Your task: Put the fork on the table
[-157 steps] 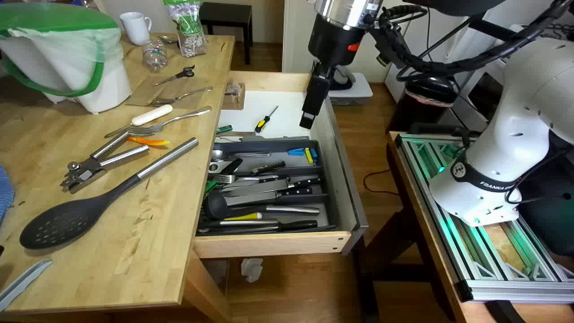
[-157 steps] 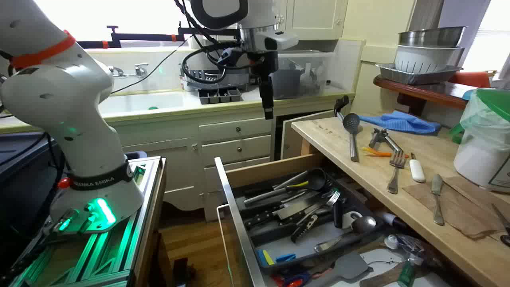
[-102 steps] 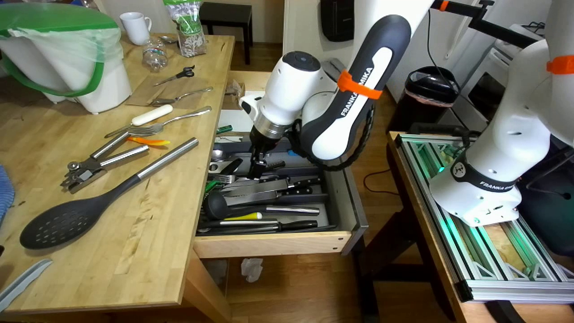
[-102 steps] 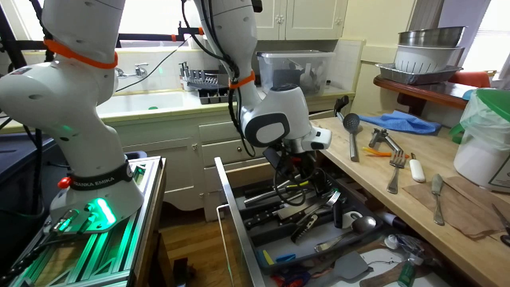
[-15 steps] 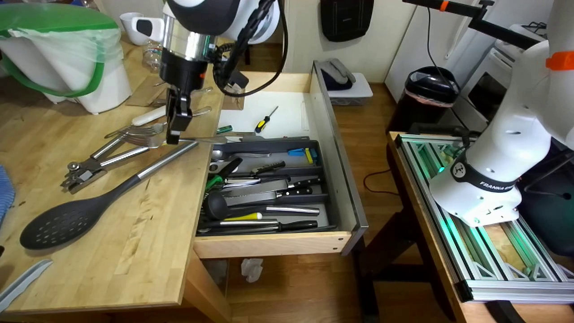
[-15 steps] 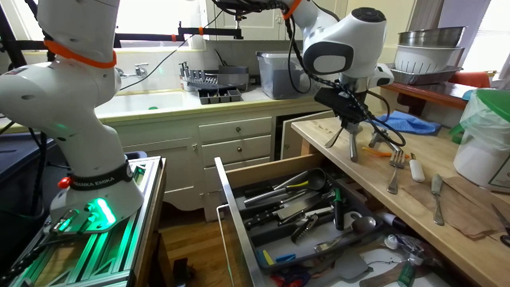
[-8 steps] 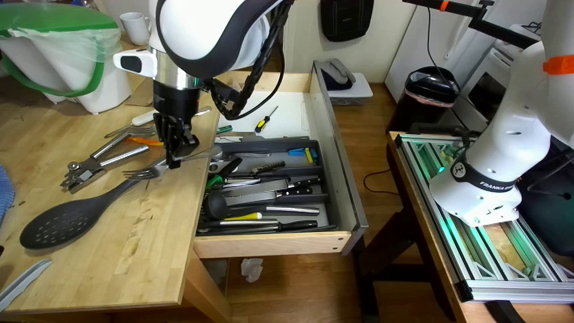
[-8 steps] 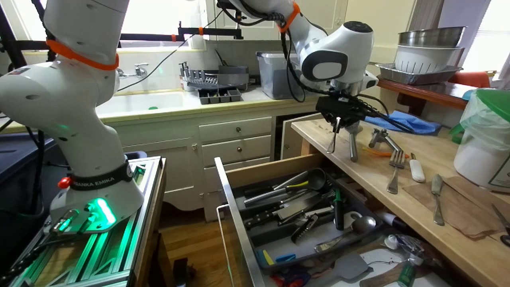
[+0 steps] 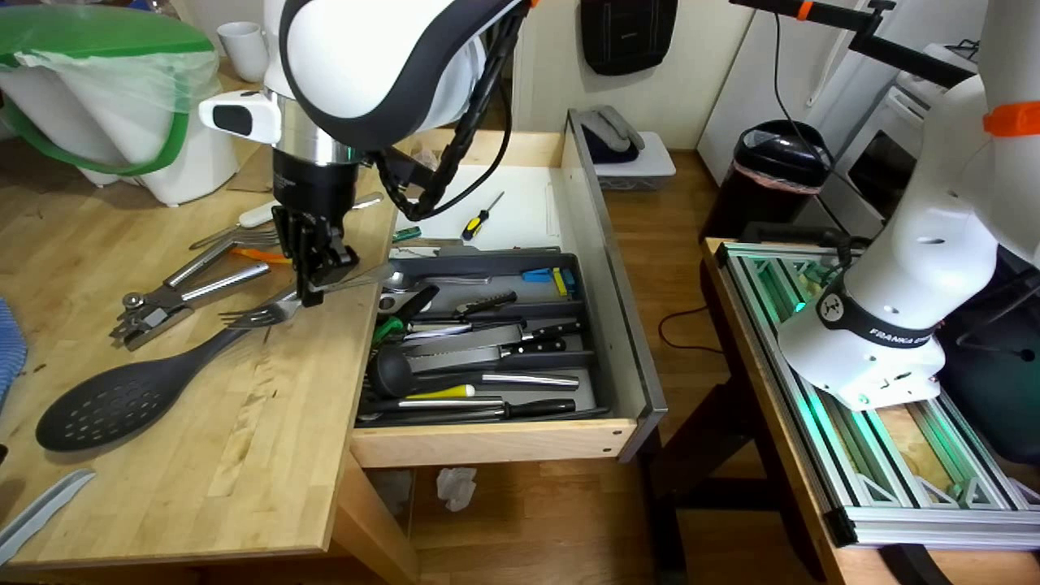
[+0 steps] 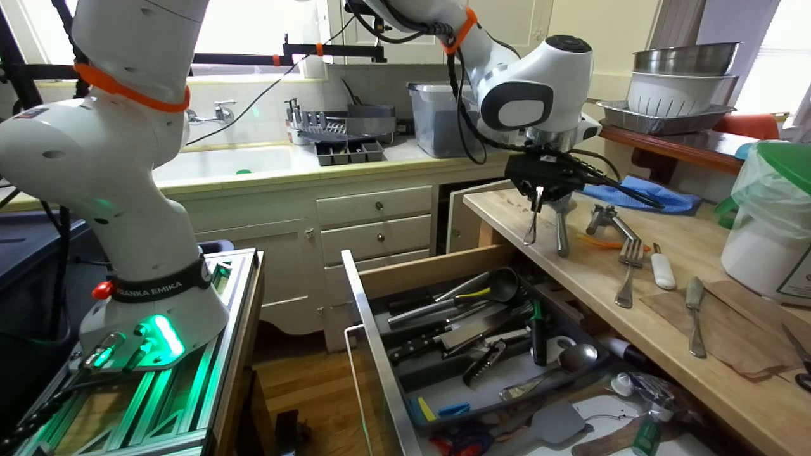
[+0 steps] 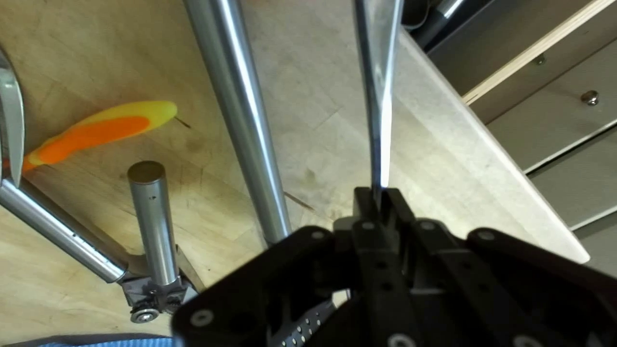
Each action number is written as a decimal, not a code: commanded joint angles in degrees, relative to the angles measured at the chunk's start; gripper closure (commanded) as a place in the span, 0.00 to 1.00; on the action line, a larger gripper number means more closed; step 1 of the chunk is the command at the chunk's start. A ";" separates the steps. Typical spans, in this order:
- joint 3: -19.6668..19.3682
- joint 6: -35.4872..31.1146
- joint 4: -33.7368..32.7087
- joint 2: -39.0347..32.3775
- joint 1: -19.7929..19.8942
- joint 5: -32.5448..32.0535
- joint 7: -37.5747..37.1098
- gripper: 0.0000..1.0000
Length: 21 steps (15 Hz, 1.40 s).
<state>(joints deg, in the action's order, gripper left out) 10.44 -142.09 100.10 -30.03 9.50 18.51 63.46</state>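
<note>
My gripper [image 9: 309,296] is shut on a slim silver fork [image 9: 272,313] low over the light wooden table [image 9: 268,479], near its drawer-side edge. In an exterior view the tines point away from the drawer, above the dark neck of the big black spoon; whether they touch it I cannot tell. The fork's handle [image 10: 531,232] slants down from the gripper in an exterior view. In the wrist view the fork's handle [image 11: 381,96] runs up from between the fingertips; the tines are hidden behind the gripper there.
Around the gripper lie the black slotted spoon [image 9: 122,398], a can opener [image 9: 175,301], another fork [image 10: 628,272], a white-handled knife [image 10: 663,269] and an orange-yellow handle [image 11: 101,130]. An open drawer [image 9: 496,443] with a full cutlery tray adjoins the table. A white bucket [image 9: 195,162] stands behind.
Earlier the empty gripper dipped into the drawer; now it holds the fork over the table. During the last second it came down and toward the spoon, with hardly any motion since half a second ago.
</note>
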 commanded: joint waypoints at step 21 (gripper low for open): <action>0.90 3.40 -15.88 -12.97 -3.79 -12.42 5.44 0.98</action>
<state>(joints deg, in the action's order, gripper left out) 11.53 -138.95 87.14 -40.62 6.24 7.79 67.65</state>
